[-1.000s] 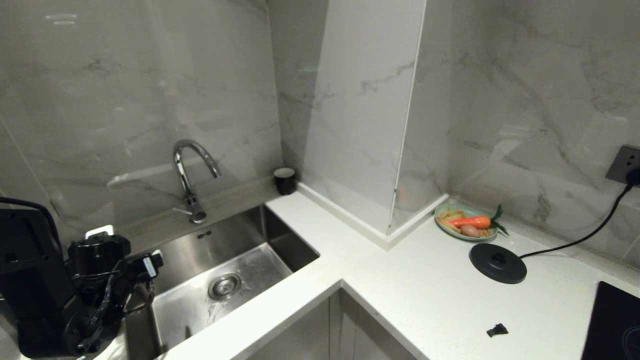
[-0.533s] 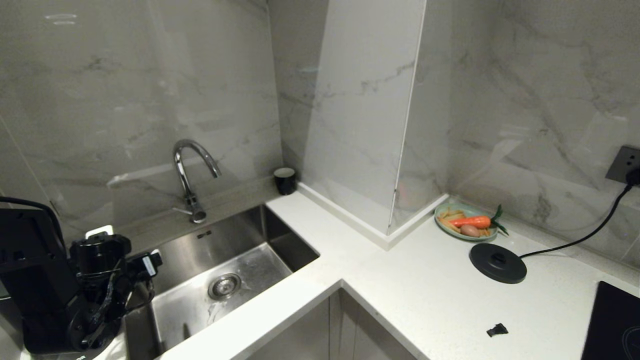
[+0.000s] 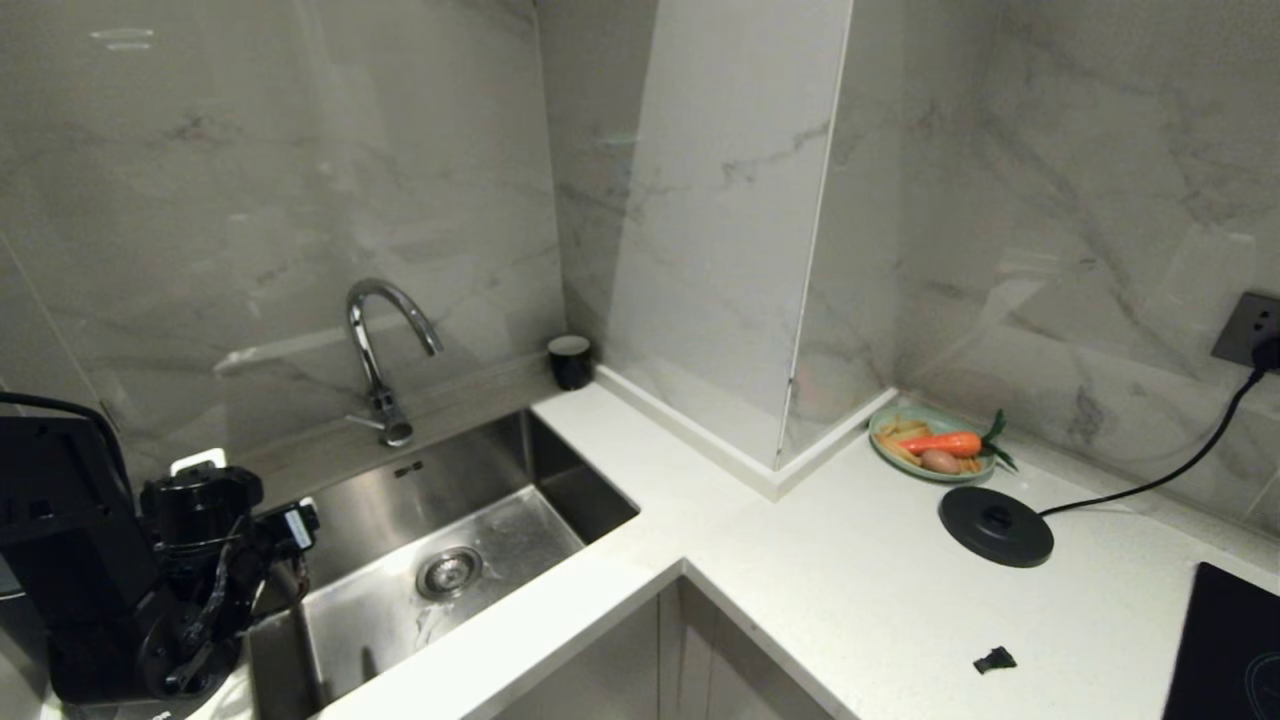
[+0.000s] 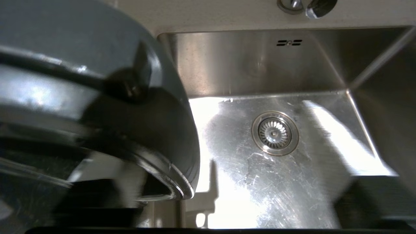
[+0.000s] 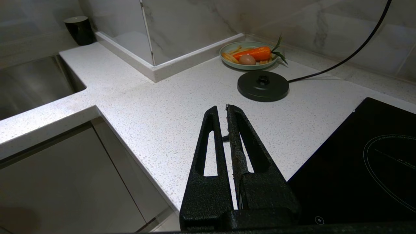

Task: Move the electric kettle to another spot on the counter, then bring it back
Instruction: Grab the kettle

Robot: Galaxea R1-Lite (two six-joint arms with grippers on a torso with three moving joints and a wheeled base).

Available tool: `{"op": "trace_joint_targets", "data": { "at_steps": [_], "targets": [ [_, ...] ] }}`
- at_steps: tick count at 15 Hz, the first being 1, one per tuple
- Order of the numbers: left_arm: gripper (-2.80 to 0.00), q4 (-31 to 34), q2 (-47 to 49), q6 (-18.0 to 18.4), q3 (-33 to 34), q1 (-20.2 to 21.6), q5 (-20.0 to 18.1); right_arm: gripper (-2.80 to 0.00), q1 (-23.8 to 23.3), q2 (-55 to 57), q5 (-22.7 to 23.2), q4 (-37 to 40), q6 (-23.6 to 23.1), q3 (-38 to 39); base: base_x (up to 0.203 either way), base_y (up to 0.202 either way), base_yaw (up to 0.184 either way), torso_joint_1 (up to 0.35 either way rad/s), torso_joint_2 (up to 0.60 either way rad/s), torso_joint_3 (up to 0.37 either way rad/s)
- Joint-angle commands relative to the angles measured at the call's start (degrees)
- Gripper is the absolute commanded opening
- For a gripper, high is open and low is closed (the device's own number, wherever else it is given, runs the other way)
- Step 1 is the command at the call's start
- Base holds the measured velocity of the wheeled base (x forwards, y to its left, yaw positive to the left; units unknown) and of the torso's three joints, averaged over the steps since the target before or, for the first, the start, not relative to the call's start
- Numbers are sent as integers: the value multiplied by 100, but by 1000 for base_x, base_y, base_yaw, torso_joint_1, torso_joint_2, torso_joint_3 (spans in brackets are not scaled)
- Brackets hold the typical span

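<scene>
The electric kettle fills one side of the left wrist view as a glossy dark rounded body with a bright rim, right beside my left gripper. That gripper hangs open over the sink's near left corner. Its fingers are dark, blurred shapes far apart with part of the kettle and sink floor between them. I cannot tell whether one of them touches the kettle. In the head view the black left arm fills the lower left corner and I cannot make out the kettle there. My right gripper is shut and empty above the counter near its front edge.
The steel sink with a drain and a faucet lies at the left. A black cup stands in the corner. A plate of vegetables, the corded base disc, a small black scrap and the cooktop are at the right.
The left arm has barely shifted by the sink's left edge. Nothing else in the head view has moved.
</scene>
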Motion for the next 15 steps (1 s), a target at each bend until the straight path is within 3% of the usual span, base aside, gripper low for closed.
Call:
{"op": "trace_joint_targets", "data": {
  "at_steps": [1,15],
  "targets": [
    [-280,-46,2,-1,-54,4,16,-280,0,9,2,1,-1,0,0,0,0,0,0,0],
    [-280,-46,-82,10,-124,157,16,-280,0,9,-5,1,-1,0,0,0,0,0,0,0]
  ]
}}
